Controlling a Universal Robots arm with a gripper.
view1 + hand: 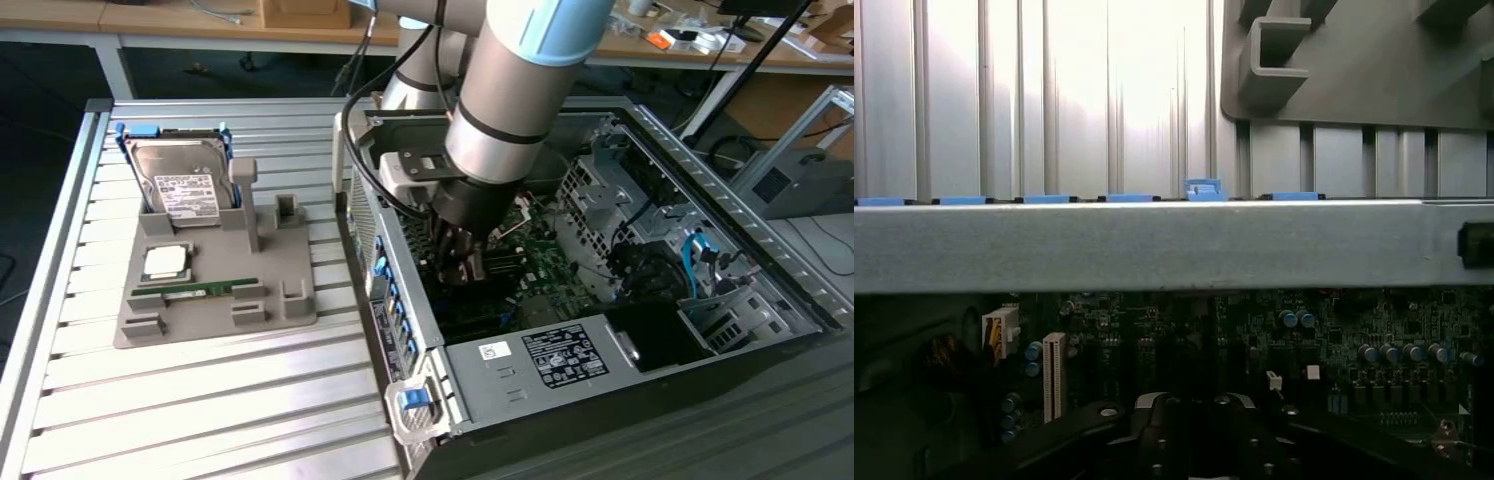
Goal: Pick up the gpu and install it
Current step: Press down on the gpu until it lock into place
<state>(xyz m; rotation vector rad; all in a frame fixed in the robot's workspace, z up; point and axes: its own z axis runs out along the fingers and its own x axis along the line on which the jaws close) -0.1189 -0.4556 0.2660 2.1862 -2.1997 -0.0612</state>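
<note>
Progress entry, GPU installation, as I read it from my station.

Arm: I have it reaching down into the open computer case (pixel 627 330), which lies on its side on the slatted tabletop (pixel 200 400).

End effector (pixel 461 262): low inside the case, just above the motherboard (pixel 534 255), fingers drawn fully together. In the wrist view its dark body (pixel 1194 435) sits close over the board, with the case's metal side wall (pixel 1154 245) crossing the picture beyond it.

GPU: I cannot pick the card out with certainty. A dark shape sits directly beneath the end effector in the exterior view, but the fingers and the shadow inside the case hide whether that is the card, and whether it is gripped, pressed on, or already seated in a slot.

Grey parts holder (pixel 220 285) on the tabletop, toward the exterior view's left of the case: it carries the hard drive (pixel 180 185), a processor chip (pixel 167 262) and a RAM stick (pixel 200 290). No dark card with a silver bracket lies there.

Judgement: the pick-up looks done, since the card is off the holder and the arm is at the board. The work appears to be in the seating stage; I cannot confirm from here that the card is fully home.
</note>
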